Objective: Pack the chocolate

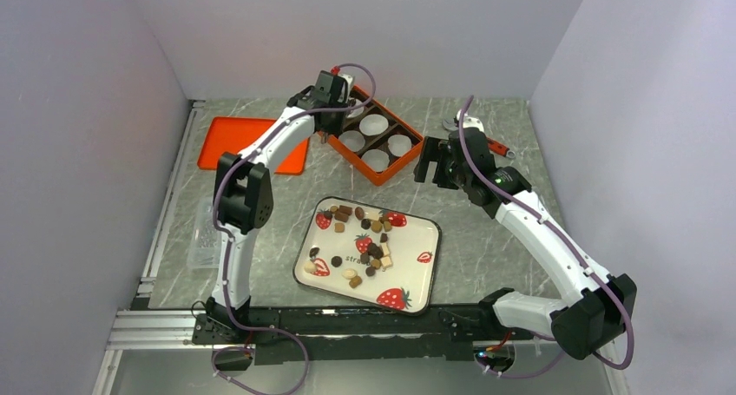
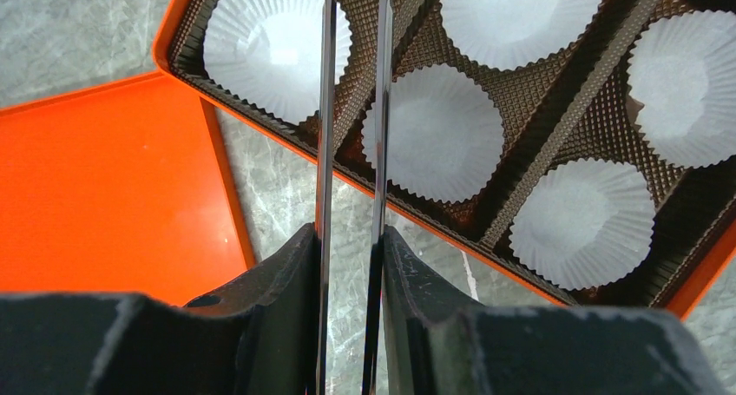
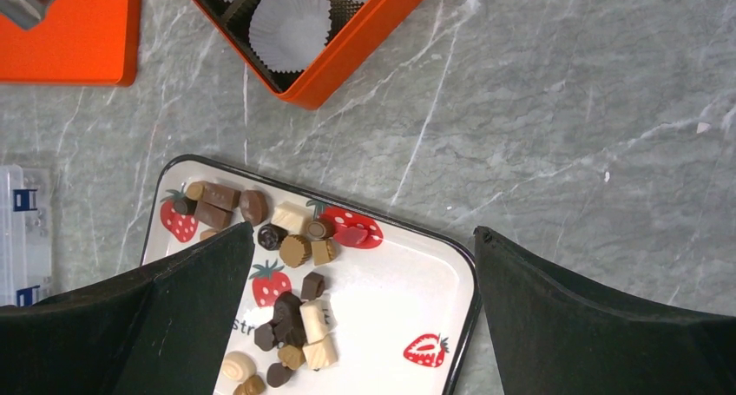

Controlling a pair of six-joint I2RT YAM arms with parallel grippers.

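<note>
The chocolate (image 1: 369, 239) lies as many small dark, light brown and cream pieces on a white strawberry-print tray (image 1: 417, 269). My left gripper (image 1: 334, 87) hangs over the left corner of the orange box (image 1: 395, 171), shut on thin metal tweezers (image 2: 327, 108). Their blades run from my left gripper (image 2: 350, 239) out over the box (image 2: 568, 121). The tips are cut off at the frame's top. My right gripper (image 1: 431, 165) stands open beside the box's right corner. Below the right gripper (image 3: 364, 230) show the chocolate (image 3: 295, 308) and tray (image 3: 408, 299).
White pleated paper cups (image 2: 434, 130) fill the box's compartments. The orange lid (image 1: 247, 143) lies flat left of the box. A clear plastic case (image 1: 201, 239) sits at the table's left edge. A red-handled tool (image 1: 496, 146) lies behind the right gripper.
</note>
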